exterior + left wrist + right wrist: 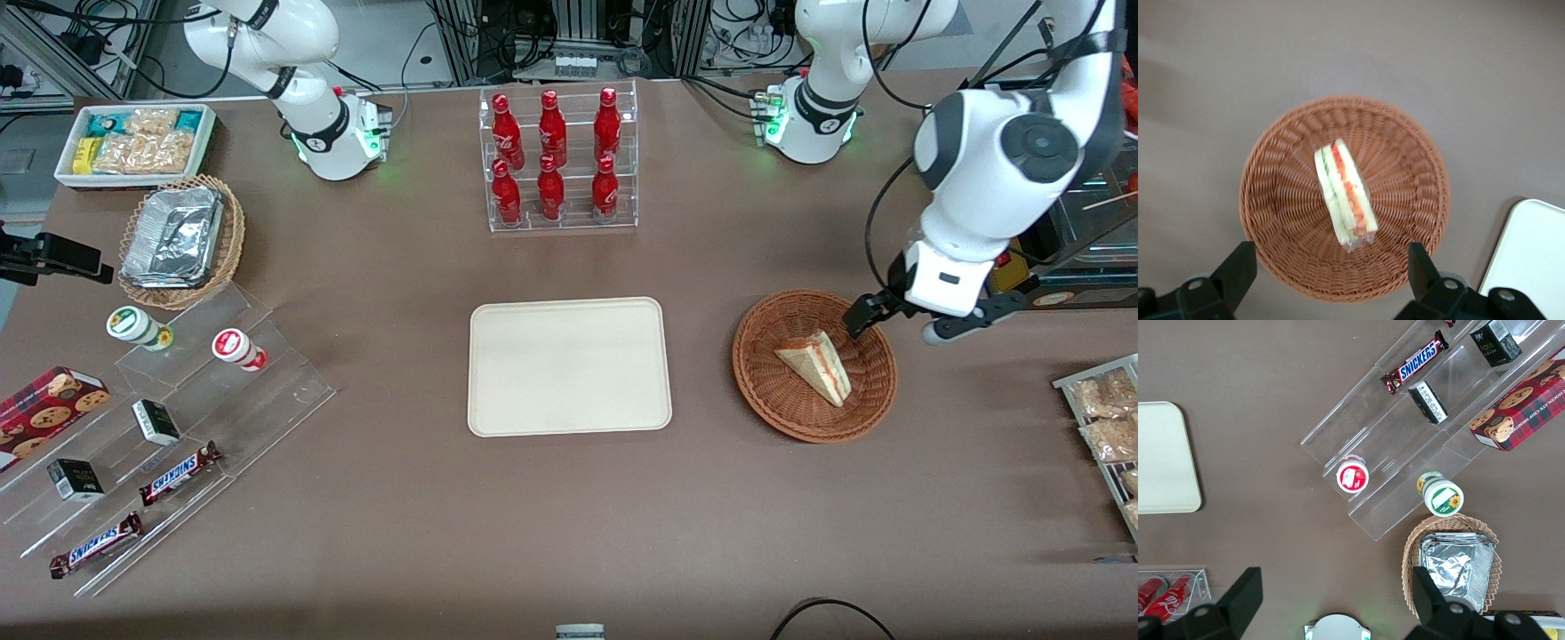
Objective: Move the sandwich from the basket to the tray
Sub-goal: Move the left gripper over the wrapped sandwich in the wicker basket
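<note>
A brown table fills the front view; at its right of centre the sandwich (816, 363) lies on its side in the basket (763, 373), filling edge up in the wrist view, with the cream tray (569, 366) bare at the frame's middle; the gripper (1331, 273) hangs above the basket's rim, jaws wide apart and holding nothing; this looks like the approach step; next it must move across to the front view's left while lowering to straddle the wedge; the arm's wrist points downward.
</note>
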Robot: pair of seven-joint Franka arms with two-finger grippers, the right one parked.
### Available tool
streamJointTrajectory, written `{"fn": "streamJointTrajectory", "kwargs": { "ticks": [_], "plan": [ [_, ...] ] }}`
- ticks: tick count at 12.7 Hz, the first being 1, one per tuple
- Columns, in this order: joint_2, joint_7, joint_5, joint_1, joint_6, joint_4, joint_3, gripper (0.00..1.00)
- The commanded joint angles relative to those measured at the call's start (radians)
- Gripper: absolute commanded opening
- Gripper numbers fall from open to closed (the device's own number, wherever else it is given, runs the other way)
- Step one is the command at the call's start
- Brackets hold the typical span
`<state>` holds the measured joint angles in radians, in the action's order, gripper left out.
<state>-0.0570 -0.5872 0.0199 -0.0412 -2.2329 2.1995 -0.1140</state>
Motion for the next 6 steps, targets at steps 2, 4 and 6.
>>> {"fn": "streamJointTrajectory", "kwargs": {
  "ticks": [2,4,6],
  "plan": [
    [0.051,-0.179,-0.008,-0.025,-0.124,0.054,-0.018,1.0],
    [0.101,-0.192,-0.006,-0.025,-0.209,0.074,-0.018,1.0],
    [0.164,-0.187,0.008,-0.025,-0.241,0.072,-0.019,1.0]
  ]
}}
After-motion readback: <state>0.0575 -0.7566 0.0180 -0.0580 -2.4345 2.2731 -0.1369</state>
